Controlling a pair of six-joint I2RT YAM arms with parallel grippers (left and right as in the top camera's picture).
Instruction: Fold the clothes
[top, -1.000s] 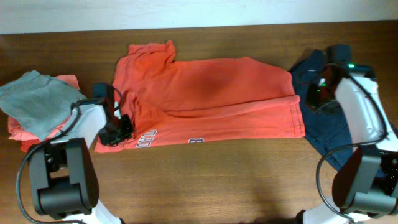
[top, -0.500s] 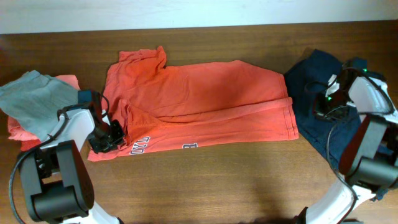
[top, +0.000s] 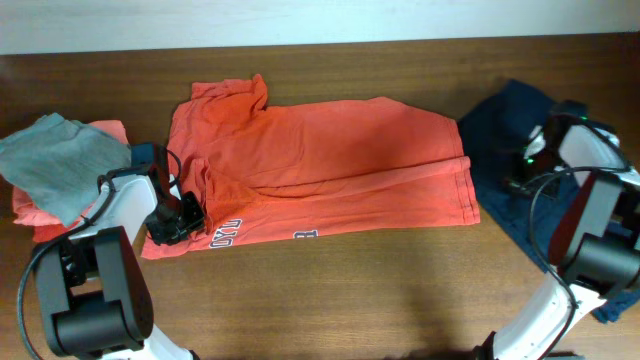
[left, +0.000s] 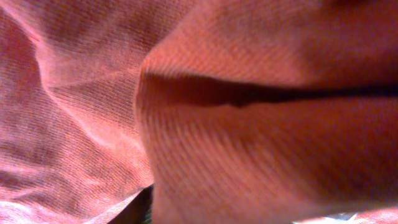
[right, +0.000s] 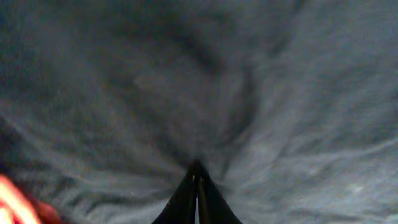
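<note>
The clothes, a red-orange T-shirt (top: 330, 160), lie spread across the middle of the table, with the lower part folded up and white lettering (top: 228, 235) along the near edge. My left gripper (top: 183, 222) sits on the shirt's near left corner. Orange cloth (left: 249, 155) fills the left wrist view and covers the jaws, so their state does not show. My right gripper (top: 518, 180) rests on a dark blue garment (top: 500, 130) at the right. In the right wrist view its jaws (right: 197, 171) are shut, and wrinkles in the blue cloth (right: 280, 93) converge at the tips.
A folded grey top (top: 55, 160) lies on a coral garment (top: 30, 215) at the far left, close to the left arm. The dark blue garment runs on under the right arm to the table's right edge. Bare wood (top: 350, 290) shows in front of the shirt.
The shirt has slid left with the left gripper on its corner. The right gripper has come down onto the blue garment and closed.
</note>
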